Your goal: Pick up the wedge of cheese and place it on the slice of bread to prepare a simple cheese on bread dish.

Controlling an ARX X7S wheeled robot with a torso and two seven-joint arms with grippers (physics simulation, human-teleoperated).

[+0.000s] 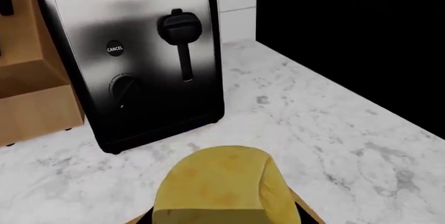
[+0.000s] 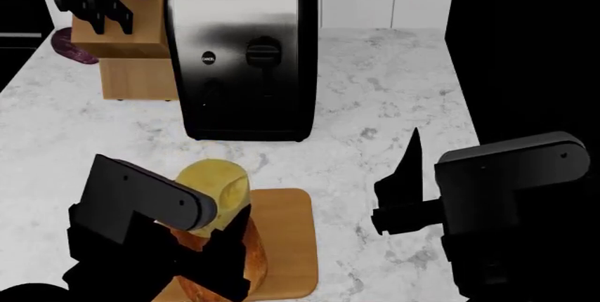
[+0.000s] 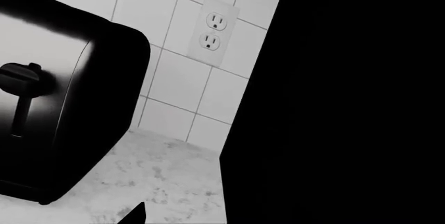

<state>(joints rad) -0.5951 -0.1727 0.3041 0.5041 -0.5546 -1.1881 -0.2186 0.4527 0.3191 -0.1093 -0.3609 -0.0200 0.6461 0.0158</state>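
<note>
The pale yellow wedge of cheese (image 2: 213, 184) sits in my left gripper (image 2: 218, 209), which is shut on it just above the golden-brown slice of bread (image 2: 251, 263). That bread lies on a tan wooden cutting board (image 2: 286, 228). In the left wrist view the wedge of cheese (image 1: 222, 187) fills the near field and hides the jaws. My right gripper (image 2: 401, 175) hangs open over the bare marble to the right of the board, holding nothing. Only one of its dark fingertips (image 3: 135, 214) shows in the right wrist view.
A black and steel toaster (image 2: 246, 56) stands just behind the board. A wooden knife block (image 2: 126, 35) stands to its left, with a purple object (image 2: 70, 46) beside it. A wall outlet (image 3: 214, 30) is on the white tiles. The counter ends in blackness at the right.
</note>
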